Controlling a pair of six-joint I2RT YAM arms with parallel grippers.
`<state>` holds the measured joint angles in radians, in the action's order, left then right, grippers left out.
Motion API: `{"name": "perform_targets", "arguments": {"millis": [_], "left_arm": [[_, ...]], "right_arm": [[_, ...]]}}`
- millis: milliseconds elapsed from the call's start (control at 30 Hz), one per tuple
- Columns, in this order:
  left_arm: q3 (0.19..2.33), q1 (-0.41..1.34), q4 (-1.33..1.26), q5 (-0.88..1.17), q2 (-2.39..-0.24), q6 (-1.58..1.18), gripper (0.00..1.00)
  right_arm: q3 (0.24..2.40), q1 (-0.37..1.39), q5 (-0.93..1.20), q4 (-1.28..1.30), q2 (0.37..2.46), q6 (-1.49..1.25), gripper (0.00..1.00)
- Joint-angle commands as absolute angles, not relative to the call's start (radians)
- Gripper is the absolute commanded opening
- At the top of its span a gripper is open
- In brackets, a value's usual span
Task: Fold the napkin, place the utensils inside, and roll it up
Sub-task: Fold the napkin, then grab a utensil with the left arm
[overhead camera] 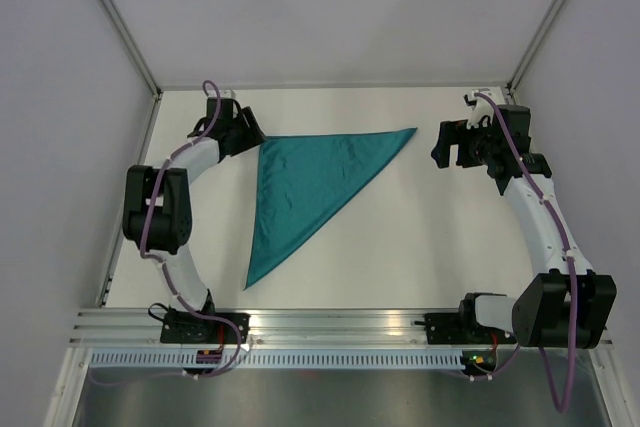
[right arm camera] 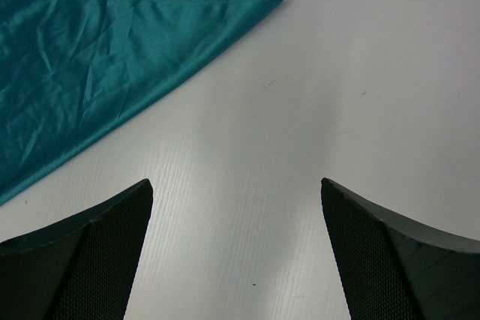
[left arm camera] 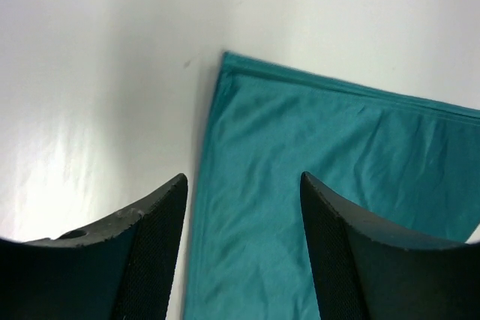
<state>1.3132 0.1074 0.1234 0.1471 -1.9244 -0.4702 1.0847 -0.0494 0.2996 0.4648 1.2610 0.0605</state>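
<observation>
Though the napkin (overhead camera: 305,187) lies folded triangular mid-frame, left gripper (left arm camera: 241,181) and right gripper (right arm camera: 236,183) gape empty; utensils unseen, rolling undone.

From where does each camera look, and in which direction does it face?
Top external: above and behind the bases, looking down on the table, the triangle-folded napkin, both arms, left gripper and right gripper.
Left wrist: on the left wrist, facing down past its open fingers at a napkin corner.
Right wrist: on the right wrist, facing down past its open fingers at the table and the napkin's tip.
Shared: all three show the napkin.
</observation>
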Motion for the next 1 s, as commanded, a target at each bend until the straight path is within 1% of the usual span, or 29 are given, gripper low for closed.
{"name": "perform_targets", "arguments": {"millis": [0, 67, 100, 233, 300, 433, 600, 633, 767, 800, 967], "left_arm": [[1.191, 0.101, 0.103, -0.05, -1.726, -0.48, 0.67], [1.081, 0.101, 0.117, -0.098, -1.621, -0.515, 0.68], [1.047, 0.101, 0.132, -0.168, -1.588, -0.532, 0.68], [0.838, 0.086, 0.224, -0.273, -1.418, -0.638, 0.7], [0.778, 0.078, 0.256, -0.317, -1.32, -0.669, 0.7], [0.683, 0.031, 0.368, -0.365, -1.201, -0.727, 0.71], [0.657, 0.003, 0.486, -0.454, -1.112, -0.742, 0.71], [0.658, -0.035, 0.504, -0.456, -1.106, -0.744, 0.72], [0.663, -0.093, 0.545, -0.453, -1.094, -0.729, 0.72], [0.667, -0.127, 0.545, -0.445, -1.095, -0.701, 0.73], [0.701, -0.215, 0.535, -0.394, -1.152, -0.6, 0.73]], "right_arm": [[1.081, -0.04, 0.317, 0.466, 1.252, 0.06, 0.98], [1.081, -0.035, 0.324, 0.466, 1.252, 0.058, 0.98], [1.08, -0.032, 0.331, 0.465, 1.25, 0.058, 0.98], [1.077, -0.025, 0.363, 0.469, 1.262, 0.051, 0.98], [1.077, -0.023, 0.38, 0.474, 1.27, 0.049, 0.98], [1.069, -0.014, 0.416, 0.472, 1.282, 0.049, 0.98], [1.068, -0.008, 0.439, 0.472, 1.321, 0.057, 0.98], [1.068, -0.006, 0.439, 0.474, 1.325, 0.057, 0.98], [1.071, -0.006, 0.439, 0.474, 1.353, 0.061, 0.98], [1.072, 0.023, 0.439, 0.472, 1.356, 0.061, 0.98], [1.071, 0.032, 0.439, 0.476, 1.367, 0.058, 0.98]]}}
